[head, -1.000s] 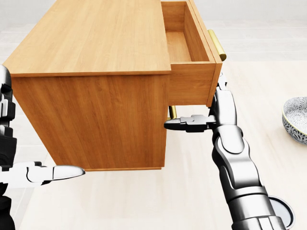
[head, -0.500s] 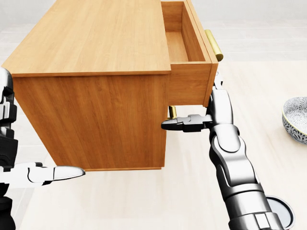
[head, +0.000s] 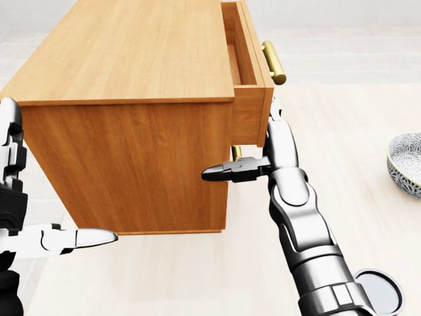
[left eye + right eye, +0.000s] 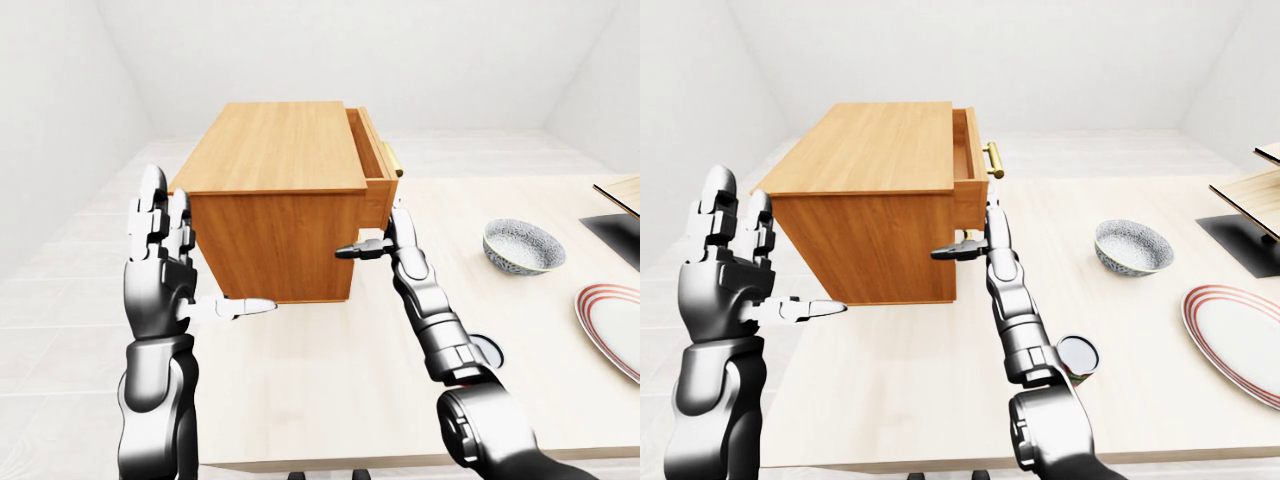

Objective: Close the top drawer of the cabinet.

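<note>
Top drawer (image 3: 248,79) part-way out, right hand (image 3: 263,158) against its front.

Smooth wood-grain cabinet (image 3: 131,118) sits on a pale table (image 4: 350,370); the boxy drawer juts from its right side in the head view, round brass bar handle (image 3: 274,62) gleaming. Right hand is spread, upright fingers (image 3: 279,135) flat on the drawer face below the handle, thumb jutting left beneath the drawer's lower edge. Left hand (image 4: 165,270), glossy grey, hangs spread left of the cabinet, touching nothing. Open tabletop lies to the right, then a speckled bowl (image 4: 523,246) and red-rimmed plate (image 4: 612,325), well apart.
</note>
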Robot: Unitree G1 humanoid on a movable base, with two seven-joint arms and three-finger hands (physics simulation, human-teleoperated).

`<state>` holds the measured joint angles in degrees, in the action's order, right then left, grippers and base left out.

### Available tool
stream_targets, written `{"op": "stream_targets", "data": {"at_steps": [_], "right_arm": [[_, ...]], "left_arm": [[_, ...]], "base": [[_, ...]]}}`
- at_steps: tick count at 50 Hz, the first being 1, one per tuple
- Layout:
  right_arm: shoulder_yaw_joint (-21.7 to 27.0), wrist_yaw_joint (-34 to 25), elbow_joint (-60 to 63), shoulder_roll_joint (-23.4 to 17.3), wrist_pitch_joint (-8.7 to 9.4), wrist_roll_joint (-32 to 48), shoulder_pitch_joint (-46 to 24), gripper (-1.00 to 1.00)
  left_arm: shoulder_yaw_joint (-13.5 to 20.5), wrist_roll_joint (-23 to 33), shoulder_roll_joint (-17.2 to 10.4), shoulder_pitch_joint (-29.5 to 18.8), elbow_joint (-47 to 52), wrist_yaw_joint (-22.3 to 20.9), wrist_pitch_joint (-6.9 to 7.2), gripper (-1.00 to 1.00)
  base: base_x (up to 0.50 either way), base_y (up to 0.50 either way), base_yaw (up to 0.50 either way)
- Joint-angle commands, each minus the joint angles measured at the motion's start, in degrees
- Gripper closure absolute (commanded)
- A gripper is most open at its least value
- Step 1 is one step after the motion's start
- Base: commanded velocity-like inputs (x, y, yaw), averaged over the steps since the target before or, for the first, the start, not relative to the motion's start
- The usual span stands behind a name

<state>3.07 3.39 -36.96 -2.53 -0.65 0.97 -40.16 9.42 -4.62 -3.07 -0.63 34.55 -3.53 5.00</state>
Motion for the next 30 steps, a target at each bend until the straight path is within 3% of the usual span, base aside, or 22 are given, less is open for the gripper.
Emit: {"op": "stream_targets", "data": {"at_steps": [1,12,30], "right_arm": [[-2.8,-1.0,-2.4,3.1,-1.41,-0.1,-2.3,-1.00],[-3.2,-1.4,-2.4,4.2,-1.09,0.5,-2.8,-1.00],[-4.5,-2.2,-5.8,6.8,-2.21,1.7,-4.9,-1.00]], "left_arm": [[-0.4,0.2,0.2,0.6,-0.6,-0.2,0.00,-1.00],[-0.3,0.1,0.2,0.7,-0.3,-0.3,0.00,-1.00],[-0.1,-0.2,0.0,0.3,-0.1,-0.2,0.00,-1.00]], "base": [[0.00,0.00,0.00],[0.00,0.00,0.00],[0.00,0.00,0.00]]}}
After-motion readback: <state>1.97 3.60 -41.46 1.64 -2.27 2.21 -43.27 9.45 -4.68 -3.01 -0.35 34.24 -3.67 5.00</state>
